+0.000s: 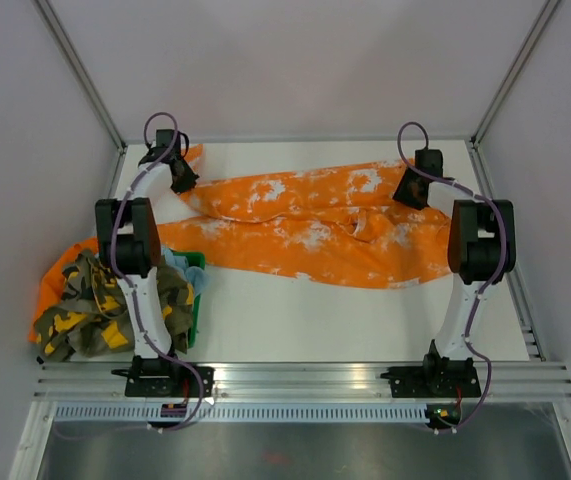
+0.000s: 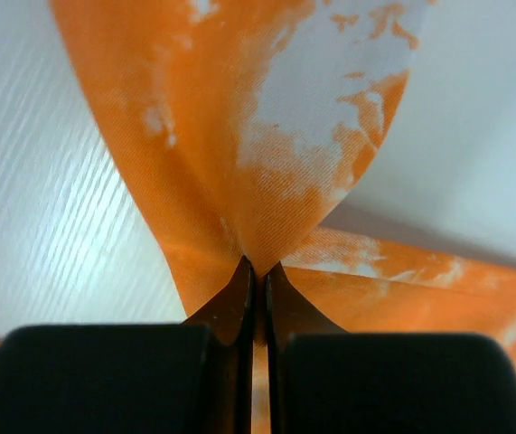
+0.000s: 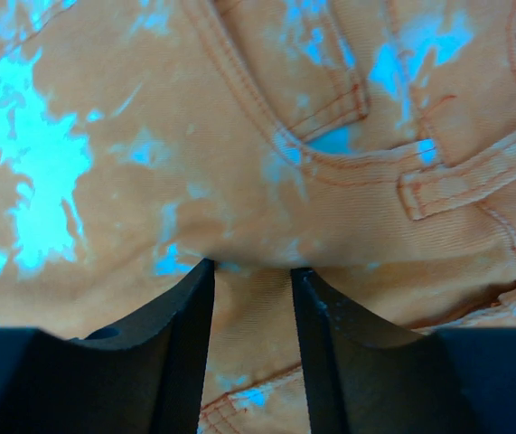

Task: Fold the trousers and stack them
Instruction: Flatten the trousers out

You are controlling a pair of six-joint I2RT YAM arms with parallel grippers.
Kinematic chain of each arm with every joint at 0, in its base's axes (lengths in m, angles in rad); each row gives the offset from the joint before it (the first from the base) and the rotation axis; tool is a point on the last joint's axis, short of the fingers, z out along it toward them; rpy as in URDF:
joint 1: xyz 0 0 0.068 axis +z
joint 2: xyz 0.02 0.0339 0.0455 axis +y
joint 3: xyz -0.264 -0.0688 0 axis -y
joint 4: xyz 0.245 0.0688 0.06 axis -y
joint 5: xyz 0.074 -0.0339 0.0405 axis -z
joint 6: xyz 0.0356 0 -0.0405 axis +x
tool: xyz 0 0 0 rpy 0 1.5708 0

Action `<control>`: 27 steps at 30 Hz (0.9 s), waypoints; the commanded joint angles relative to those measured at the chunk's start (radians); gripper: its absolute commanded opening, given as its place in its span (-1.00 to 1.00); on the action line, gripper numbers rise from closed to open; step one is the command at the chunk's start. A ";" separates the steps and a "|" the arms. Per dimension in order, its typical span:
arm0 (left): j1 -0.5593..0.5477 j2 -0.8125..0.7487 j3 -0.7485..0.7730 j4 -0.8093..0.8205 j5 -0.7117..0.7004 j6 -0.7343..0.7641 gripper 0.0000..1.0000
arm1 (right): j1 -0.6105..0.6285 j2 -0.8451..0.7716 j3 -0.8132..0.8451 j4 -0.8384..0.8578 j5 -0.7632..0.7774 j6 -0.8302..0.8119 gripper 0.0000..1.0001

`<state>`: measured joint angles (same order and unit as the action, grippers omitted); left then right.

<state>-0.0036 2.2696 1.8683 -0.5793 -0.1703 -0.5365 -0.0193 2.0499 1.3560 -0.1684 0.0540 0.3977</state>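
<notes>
Orange trousers [image 1: 305, 235] with white blotches lie spread across the back half of the table, legs to the left and waist to the right. My left gripper [image 1: 183, 183] is at the far left, shut on the end of a trouser leg. In the left wrist view the closed jaws [image 2: 256, 267] pinch a fold of the orange cloth [image 2: 239, 136]. My right gripper [image 1: 408, 192] is at the waist end. In the right wrist view its gripper [image 3: 250, 267] is closing on a thick fold of the trousers [image 3: 239, 136] near a pocket and belt loop.
A pile of clothes sits at the table's left edge: camouflage trousers [image 1: 95, 305], another orange garment [image 1: 50, 290] and a green basket [image 1: 197, 270] by the left arm. Enclosure walls and metal rails ring the table.
</notes>
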 commanded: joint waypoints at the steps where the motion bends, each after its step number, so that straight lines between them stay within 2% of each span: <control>1: 0.100 -0.287 -0.286 0.589 0.242 -0.127 -0.95 | -0.014 0.110 0.070 -0.078 -0.008 0.044 -0.10; 2: 0.114 -0.335 -0.452 0.725 0.346 -0.194 -0.95 | -0.016 0.116 0.086 -0.080 -0.003 0.050 -0.12; 3: 0.125 -0.405 -0.530 0.845 0.376 -0.229 -0.95 | -0.019 0.118 0.086 -0.071 0.004 0.053 -0.14; 4: 0.138 -0.430 -0.593 1.047 0.409 -0.253 -0.95 | -0.021 0.113 0.081 -0.063 0.023 0.056 -0.15; 5: 0.142 -0.452 -0.700 1.137 0.425 -0.284 -0.95 | -0.024 0.108 0.069 -0.057 0.032 0.058 -0.17; 7: 0.142 -0.466 -0.756 1.243 0.445 -0.302 -0.92 | -0.034 0.095 0.054 -0.039 0.044 0.070 -0.22; 8: 0.142 -0.457 -0.758 1.243 0.457 -0.321 -0.89 | -0.040 0.090 0.042 -0.036 0.044 0.075 -0.24; 10: 0.142 -0.418 -0.747 1.207 0.459 -0.345 -0.73 | -0.059 0.084 0.031 -0.028 0.049 0.089 -0.39; 11: 0.142 -0.407 -0.751 1.195 0.454 -0.379 -0.65 | -0.065 0.082 0.028 -0.026 0.053 0.092 -0.40; 12: 0.142 -0.401 -0.761 1.176 0.448 -0.399 -0.44 | -0.077 0.081 0.025 -0.028 0.053 0.093 -0.41; 13: 0.142 -0.401 -0.777 1.184 0.436 -0.416 0.03 | -0.082 0.079 0.023 -0.028 0.053 0.093 -0.42; 15: 0.143 -0.415 -0.849 1.205 0.381 -0.473 0.14 | -0.094 0.076 0.015 -0.031 0.055 0.093 -0.43; 16: 0.145 -0.424 -0.868 1.196 0.353 -0.485 0.47 | -0.097 0.072 0.012 -0.033 0.055 0.092 -0.44; 17: 0.143 -0.450 -0.894 1.172 0.285 -0.500 0.66 | -0.100 0.070 0.006 -0.033 0.055 0.090 -0.44; 20: 0.143 -0.490 -0.833 0.893 0.122 -0.473 0.67 | -0.103 0.064 -0.001 -0.031 0.052 0.079 -0.44; 22: 0.137 -0.486 -0.767 0.744 0.080 -0.398 0.67 | -0.103 0.061 -0.001 -0.026 0.029 0.075 -0.44; 24: 0.116 -0.460 -0.634 0.676 0.052 -0.211 0.66 | -0.103 0.058 -0.003 -0.020 0.012 0.069 -0.44; 25: 0.073 -0.443 -0.503 0.564 -0.022 -0.075 0.66 | -0.103 0.050 -0.005 -0.019 -0.005 0.063 -0.45; 27: 0.025 -0.366 -0.366 0.469 -0.089 0.069 0.66 | -0.102 0.044 -0.005 -0.014 -0.020 0.053 -0.44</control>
<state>0.1123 1.8675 1.2510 0.0479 -0.0940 -0.7807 -0.1013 2.0937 1.3861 -0.1158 0.0177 0.4889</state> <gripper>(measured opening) 0.831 0.279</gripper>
